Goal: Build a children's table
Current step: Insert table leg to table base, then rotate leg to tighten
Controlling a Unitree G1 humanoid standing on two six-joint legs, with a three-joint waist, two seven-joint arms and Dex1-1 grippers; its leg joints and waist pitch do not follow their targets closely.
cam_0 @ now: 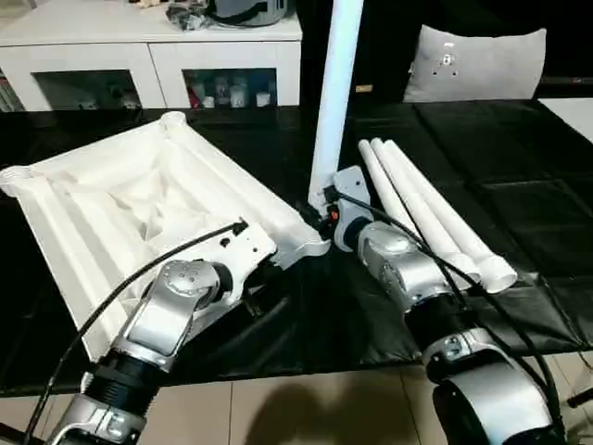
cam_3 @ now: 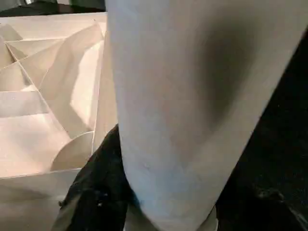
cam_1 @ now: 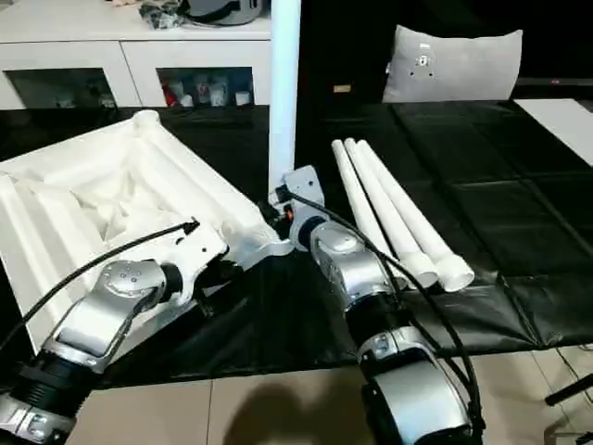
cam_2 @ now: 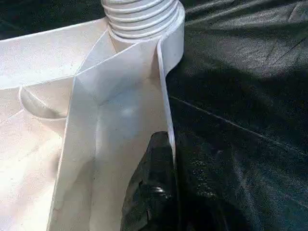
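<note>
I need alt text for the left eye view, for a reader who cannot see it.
The right gripper holds a white leg upright at a corner of the upturned tabletop, whose edge the left gripper grips. Three more legs lie beside it.

My left gripper (cam_2: 161,192) is pinched tight on the tabletop's (cam_0: 139,199) rim, forearm angled toward one o'clock. My right gripper (cam_0: 326,211) clasps the upright leg (cam_0: 335,93) near its base, forearm reaching toward eleven o'clock.

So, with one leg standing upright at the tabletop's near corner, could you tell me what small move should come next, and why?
Probably twist the upright leg tighter. The right gripper grips its base at the corner socket while the left gripper pinches the tabletop rim, steadying it. Three legs lie waiting.
</note>
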